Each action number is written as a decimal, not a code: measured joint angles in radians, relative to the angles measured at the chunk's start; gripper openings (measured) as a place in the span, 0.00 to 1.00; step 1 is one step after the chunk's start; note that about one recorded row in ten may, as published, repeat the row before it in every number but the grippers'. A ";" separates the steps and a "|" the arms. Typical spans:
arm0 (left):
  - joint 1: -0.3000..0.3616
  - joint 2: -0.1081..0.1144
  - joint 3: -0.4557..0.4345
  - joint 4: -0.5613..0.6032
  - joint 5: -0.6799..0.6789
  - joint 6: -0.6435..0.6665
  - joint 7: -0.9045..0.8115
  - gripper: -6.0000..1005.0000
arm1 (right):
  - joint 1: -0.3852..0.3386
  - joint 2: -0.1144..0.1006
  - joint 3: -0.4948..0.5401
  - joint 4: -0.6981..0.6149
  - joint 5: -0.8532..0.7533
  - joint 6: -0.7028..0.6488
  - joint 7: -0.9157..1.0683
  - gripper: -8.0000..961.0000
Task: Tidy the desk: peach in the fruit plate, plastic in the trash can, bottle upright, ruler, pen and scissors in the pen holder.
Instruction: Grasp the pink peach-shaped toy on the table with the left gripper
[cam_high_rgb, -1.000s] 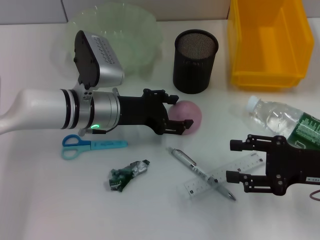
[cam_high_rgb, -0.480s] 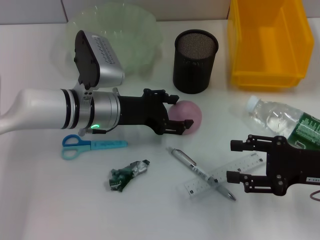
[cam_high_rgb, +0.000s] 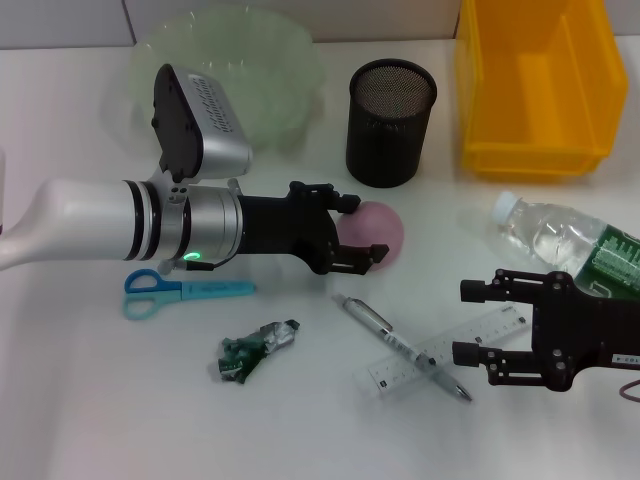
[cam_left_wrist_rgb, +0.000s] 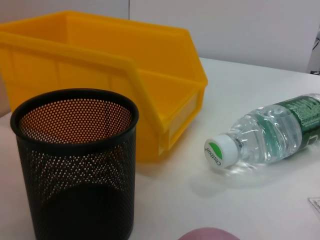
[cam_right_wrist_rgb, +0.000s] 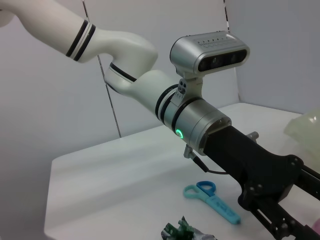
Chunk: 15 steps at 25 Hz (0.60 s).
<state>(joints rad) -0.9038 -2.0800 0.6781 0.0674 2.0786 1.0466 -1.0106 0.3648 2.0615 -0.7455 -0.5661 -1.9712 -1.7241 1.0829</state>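
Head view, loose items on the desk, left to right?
scissors → crumpled plastic → peach → pen → ruler → bottle, lying on its side.

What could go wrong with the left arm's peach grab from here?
The left gripper straddles the round peach near its edge, so the fruit may squirt out and roll. The pen holder stands close behind; a swing toward the fruit plate could clip it. The lying bottle could roll if bumped.
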 joint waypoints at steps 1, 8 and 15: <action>-0.001 0.000 0.000 0.000 0.000 0.001 0.001 0.76 | 0.000 0.000 0.000 0.000 0.000 0.000 0.000 0.77; -0.011 0.000 0.001 -0.003 0.000 0.001 0.011 0.76 | 0.000 0.000 0.000 -0.001 0.000 0.000 0.000 0.77; -0.016 0.000 -0.005 -0.006 -0.005 -0.013 0.020 0.61 | 0.000 0.000 0.000 -0.002 0.000 0.000 0.000 0.77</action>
<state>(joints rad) -0.9201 -2.0800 0.6736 0.0613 2.0736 1.0335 -0.9911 0.3652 2.0615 -0.7455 -0.5676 -1.9711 -1.7242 1.0829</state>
